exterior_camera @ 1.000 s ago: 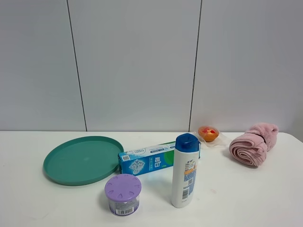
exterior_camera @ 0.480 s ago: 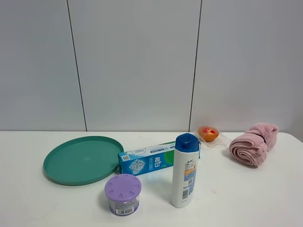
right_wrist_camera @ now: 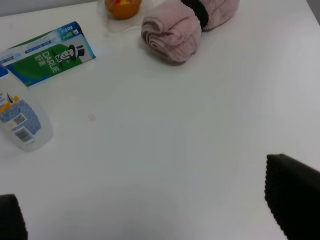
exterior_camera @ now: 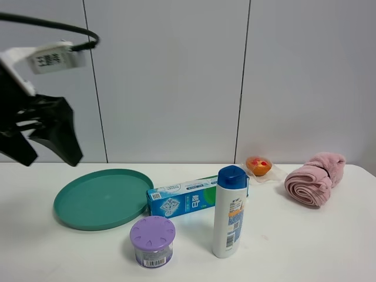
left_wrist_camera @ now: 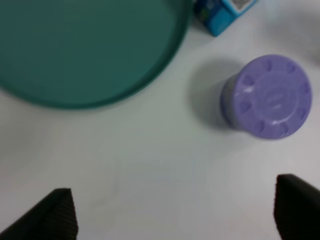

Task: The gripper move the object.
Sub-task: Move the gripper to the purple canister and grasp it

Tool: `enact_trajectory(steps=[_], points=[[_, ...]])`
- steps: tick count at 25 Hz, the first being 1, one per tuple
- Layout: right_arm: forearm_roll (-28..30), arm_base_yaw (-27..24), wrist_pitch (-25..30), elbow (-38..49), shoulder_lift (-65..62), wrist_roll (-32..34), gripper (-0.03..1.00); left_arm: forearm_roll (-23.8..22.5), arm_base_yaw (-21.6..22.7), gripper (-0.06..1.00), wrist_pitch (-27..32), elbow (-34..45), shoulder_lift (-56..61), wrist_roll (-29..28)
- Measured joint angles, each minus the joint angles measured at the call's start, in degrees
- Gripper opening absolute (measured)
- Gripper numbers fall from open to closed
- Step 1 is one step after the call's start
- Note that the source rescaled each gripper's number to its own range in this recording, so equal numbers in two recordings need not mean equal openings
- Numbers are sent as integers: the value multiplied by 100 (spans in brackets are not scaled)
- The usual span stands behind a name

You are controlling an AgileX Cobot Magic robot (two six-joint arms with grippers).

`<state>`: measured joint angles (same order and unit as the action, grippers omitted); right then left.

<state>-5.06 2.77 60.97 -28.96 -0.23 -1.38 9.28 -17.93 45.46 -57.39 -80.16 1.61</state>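
From the high camera, the left gripper [exterior_camera: 47, 154] hangs in the air over the left end of the desk [exterior_camera: 305, 247], in front of the green plate [exterior_camera: 103, 198]; its jaws stand apart with nothing between them; the purple-lidded jar [exterior_camera: 153, 241] stands upright on the desk near the front, just in front of the toothpaste box [exterior_camera: 188, 198], with the white bottle [exterior_camera: 230, 211] beside it and the pink towel [exterior_camera: 314, 178] well apart at the right. In the left wrist view the jar [left_wrist_camera: 272, 97] sits untouched beside the plate's rim [left_wrist_camera: 165, 60], well off from the gap between the spread jaws, so the gripper is not yet lined up over it. In the right wrist view the right gripper [right_wrist_camera: 150, 210] is likewise spread wide and holding nothing, over bare desk, with no jar in sight. Judging from this, nothing of the task is done: lining up, descent, grasp, lift and placing are all left.
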Motion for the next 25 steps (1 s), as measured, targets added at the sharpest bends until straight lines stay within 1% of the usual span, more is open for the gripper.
enact_trajectory(steps=[2,5,8,12,17,22,24,25], points=[[0,0,0,0,0,0,100,-209,-396,35,-40,-332,-557,-409],[0,0,0,0,0,0,100,-490,-953,35,52,-874,-1311,-848],[0,0,0,0,0,0,100,-579,-1384,35,237,-1390,-1942,-992],[0,0,0,0,0,0,100,-583,-1797,35,421,-1888,-2626,-1107],[0,0,0,0,0,0,100,-607,-2046,35,422,-2083,-3098,-1229],[0,0,0,0,0,0,100,-975,-2087,35,394,-2100,-3295,-1263],[0,0,0,0,0,0,100,-1080,-2087,36,357,-2100,-3352,-1021],[0,0,0,0,0,0,100,-1073,-2091,41,350,-2100,-3370,-874]])
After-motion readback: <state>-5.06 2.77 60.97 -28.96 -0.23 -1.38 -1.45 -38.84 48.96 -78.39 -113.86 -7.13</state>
